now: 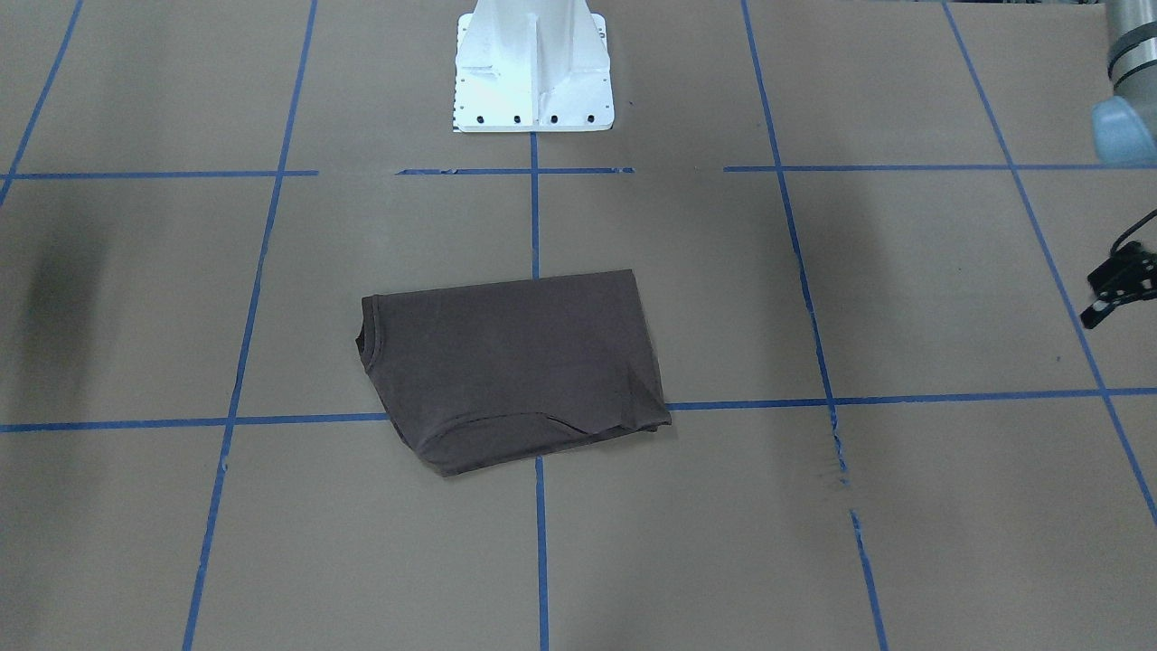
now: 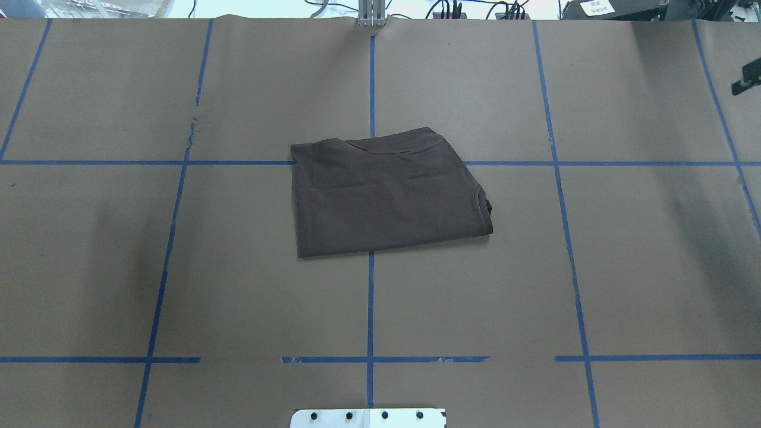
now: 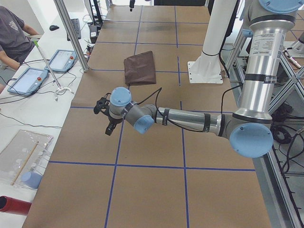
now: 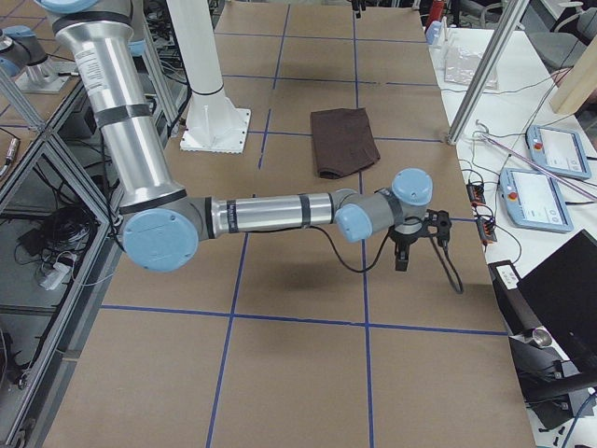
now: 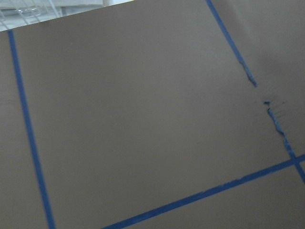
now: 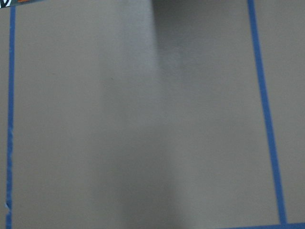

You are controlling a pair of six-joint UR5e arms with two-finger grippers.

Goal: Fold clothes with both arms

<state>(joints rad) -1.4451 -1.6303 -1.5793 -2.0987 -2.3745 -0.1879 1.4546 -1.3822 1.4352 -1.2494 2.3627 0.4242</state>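
Note:
The dark brown-grey T-shirt [image 1: 515, 362] lies folded into a compact rectangle at the table's centre, with its ribbed collar [image 2: 486, 208] on one short side. It also shows in the overhead view [image 2: 386, 193] and in both side views [image 3: 140, 69] [image 4: 343, 140]. My left gripper [image 1: 1116, 289] is far off to the shirt's side, cut by the frame edge and holding nothing. It hangs above the table in the exterior left view [image 3: 108, 129]. My right gripper [image 2: 748, 78] is far off on the other side [image 4: 401, 259], empty. Both are open. Both wrist views show only bare table.
The white pedestal base [image 1: 533, 63] stands behind the shirt. Blue tape lines [image 2: 370, 89] grid the brown table cover. Control tablets [image 3: 28, 78] and a person [image 3: 12, 33] are beside the table. A laptop [image 4: 560, 299] sits past the edge near my right gripper.

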